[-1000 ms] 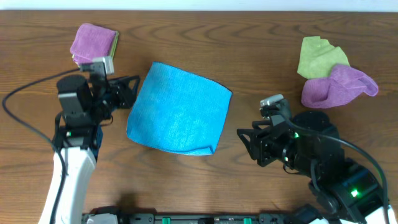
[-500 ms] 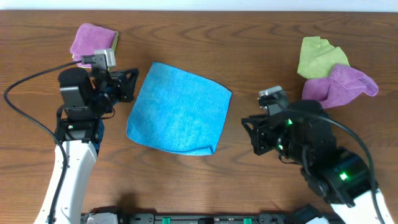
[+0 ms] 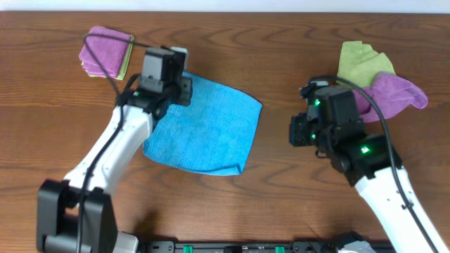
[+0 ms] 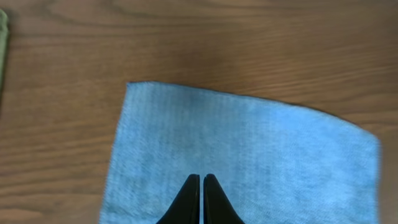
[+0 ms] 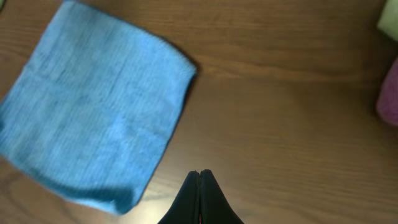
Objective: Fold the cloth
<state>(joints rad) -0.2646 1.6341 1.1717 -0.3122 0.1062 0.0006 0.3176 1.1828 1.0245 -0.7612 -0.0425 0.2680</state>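
Overhead, the cloth [image 3: 211, 133] lies flat in the middle, with the left gripper [image 3: 181, 90] over its far-left corner and the right gripper [image 3: 298, 132] apart on the right. Left wrist: the jaws are pressed together and empty above the cloth [image 4: 261, 149], so they should open before pinching an edge. Right wrist: the right gripper [image 5: 199, 177] is likewise closed and empty, with the cloth [image 5: 99, 118] off to its left.

Brown wood table [image 3: 281, 42]: blue cloth [image 3: 207, 133] flat mid-frame, folded purple cloth [image 3: 102, 48] upper left, green cloth [image 3: 357, 63] and crumpled purple cloth [image 3: 397, 95] upper right.
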